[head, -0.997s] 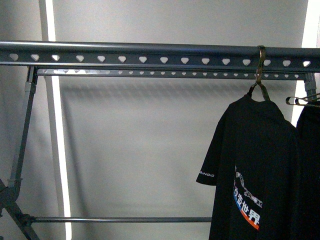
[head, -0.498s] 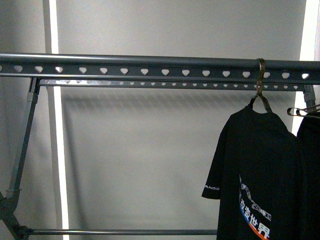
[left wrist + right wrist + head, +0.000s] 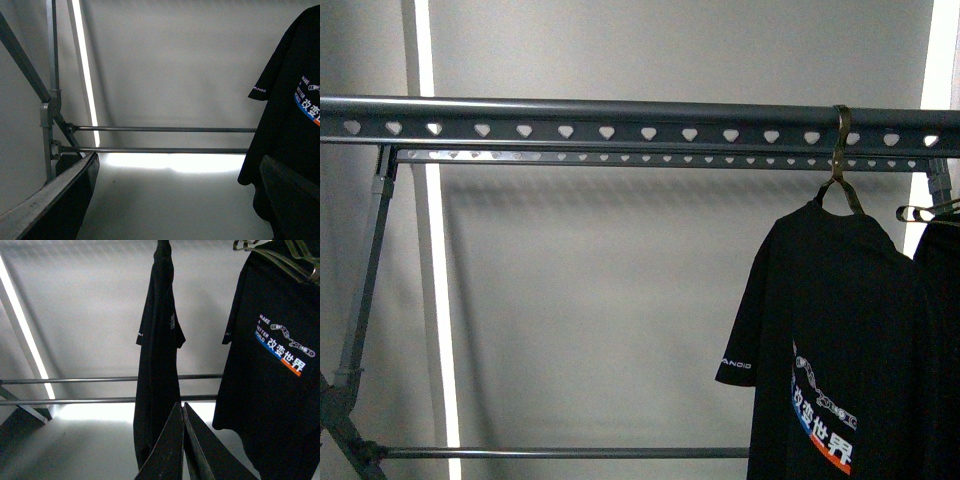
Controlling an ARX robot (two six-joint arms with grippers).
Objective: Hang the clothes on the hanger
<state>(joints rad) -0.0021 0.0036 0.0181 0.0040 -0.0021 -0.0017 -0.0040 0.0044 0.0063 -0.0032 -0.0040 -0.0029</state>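
Right claw (image 3: 182, 440) closing on nothing, left claw (image 3: 175, 200) gaping empty, while the black T-shirt (image 3: 840, 350), limp, light and best gripped at the shoulder, is hanging by a bronze coat hanger (image 3: 840, 160) from the grey rack (image 3: 620, 118).

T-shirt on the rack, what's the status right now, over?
Left end effector open, empty. Right end effector shut, empty. Black printed T-shirt hanging by bronze coat hanger on grey metal rack rail. Nothing in the way.
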